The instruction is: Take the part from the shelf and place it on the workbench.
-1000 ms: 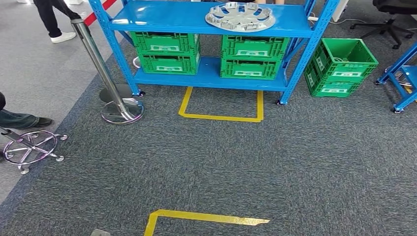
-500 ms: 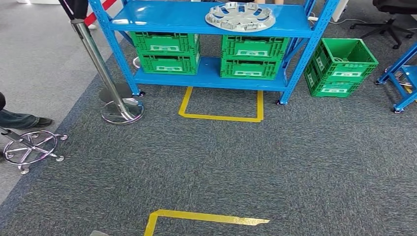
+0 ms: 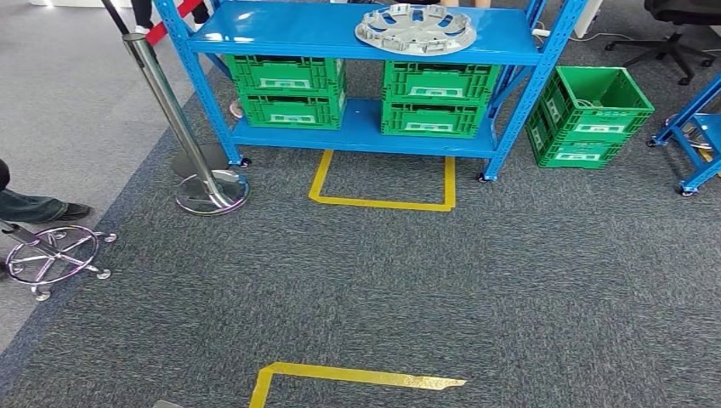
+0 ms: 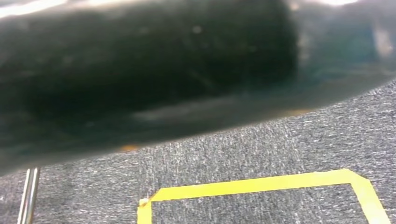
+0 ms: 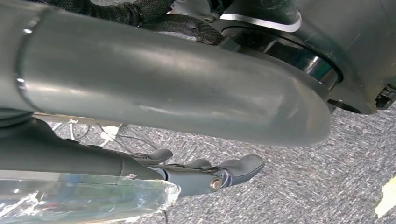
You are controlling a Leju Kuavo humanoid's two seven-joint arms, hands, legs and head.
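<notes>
The part is a silver wheel cover [image 3: 415, 27] lying flat on the top board of the blue shelf [image 3: 289, 30], right of its middle, some way ahead of me across the carpet. My right hand [image 5: 201, 169] hangs over the carpet with its thick grey thumb [image 5: 163, 93] and darker fingers [image 5: 238, 168] stretched out and apart, holding nothing. In the left wrist view a dark blurred mass [image 4: 140, 70] crosses the picture above the carpet; I cannot make out how the left hand's fingers lie.
Green crates [image 3: 287, 89] [image 3: 438, 98] fill the lower shelf board. A loose green crate [image 3: 587, 115] stands right of the shelf. A chrome stanchion [image 3: 170, 110] and chair base [image 3: 51, 255] are left. Yellow tape [image 3: 383, 202] marks the floor before the shelf.
A person at the far left behind the shelf has walked on. A small grey tip at the bottom edge of the head view shows a little less. The shelf and part are unmoved.
</notes>
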